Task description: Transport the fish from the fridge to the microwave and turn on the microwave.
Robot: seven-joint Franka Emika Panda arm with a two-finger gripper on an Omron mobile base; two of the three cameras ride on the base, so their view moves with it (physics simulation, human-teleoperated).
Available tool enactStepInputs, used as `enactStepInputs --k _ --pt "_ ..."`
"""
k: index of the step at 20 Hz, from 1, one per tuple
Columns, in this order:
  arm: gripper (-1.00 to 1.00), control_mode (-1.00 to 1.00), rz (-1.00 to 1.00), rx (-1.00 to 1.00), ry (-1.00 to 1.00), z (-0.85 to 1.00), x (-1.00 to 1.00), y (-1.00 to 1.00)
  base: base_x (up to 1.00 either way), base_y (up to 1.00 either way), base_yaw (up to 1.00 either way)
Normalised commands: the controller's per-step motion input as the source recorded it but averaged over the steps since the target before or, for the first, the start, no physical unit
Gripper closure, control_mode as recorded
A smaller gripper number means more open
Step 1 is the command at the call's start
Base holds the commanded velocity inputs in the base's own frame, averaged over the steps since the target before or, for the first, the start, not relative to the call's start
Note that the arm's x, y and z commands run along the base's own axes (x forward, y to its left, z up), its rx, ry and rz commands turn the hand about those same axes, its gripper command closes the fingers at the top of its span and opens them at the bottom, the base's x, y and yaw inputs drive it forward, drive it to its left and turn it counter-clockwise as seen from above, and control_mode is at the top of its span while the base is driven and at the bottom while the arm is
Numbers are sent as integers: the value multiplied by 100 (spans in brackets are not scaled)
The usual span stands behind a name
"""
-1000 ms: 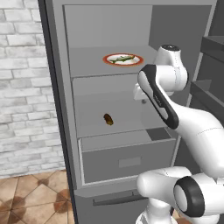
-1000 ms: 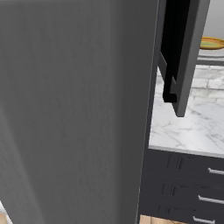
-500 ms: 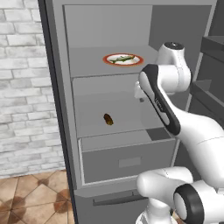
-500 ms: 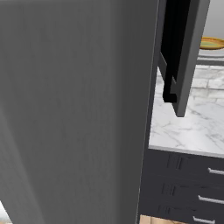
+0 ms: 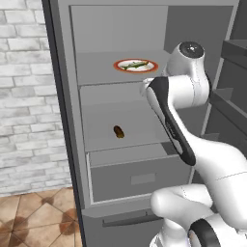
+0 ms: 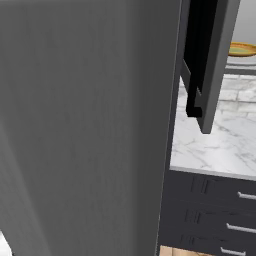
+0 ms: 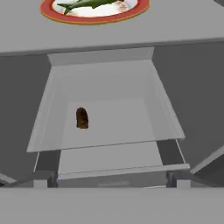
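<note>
Left base view: I'm at the open fridge (image 5: 62,120), and the fish (image 5: 134,64) lies on the plate (image 5: 121,66) on the upper shelf, upper centre of the frame, untouched. My arm rises from the lower right with its wrist just right of the plate; the hand itself is tucked behind the forearm, so I can't read the jaws here. A brown lump (image 5: 118,131) sits on the shelf below. I judge I'm in the reach step, fish not yet grasped. The fish's long axis runs nearly left to right across the frame, right end a touch higher (which end is the head I can't tell at this size).

Right base view: the fridge's open grey door takes the left half; a marble counter (image 6: 220,145) shows at right.

Hand view: the fish is at the top edge, on the plate, its axis about level across the frame. The fingertips don't stand out, though I take the jaws as spread wide with nothing between them. Next I'd lift the hand to the upper shelf and close across the fish's narrow width.
</note>
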Motion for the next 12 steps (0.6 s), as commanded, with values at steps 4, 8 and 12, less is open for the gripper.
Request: enactStepInputs --k 4,8,12 --pt "-100 -100 -11 0 -45 16 0 0 0 0 0" --pt "-100 -100 -11 0 -28 37 0 0 0 0 0" --pt "-100 -100 -12 0 -8 51 0 0 0 0 0"
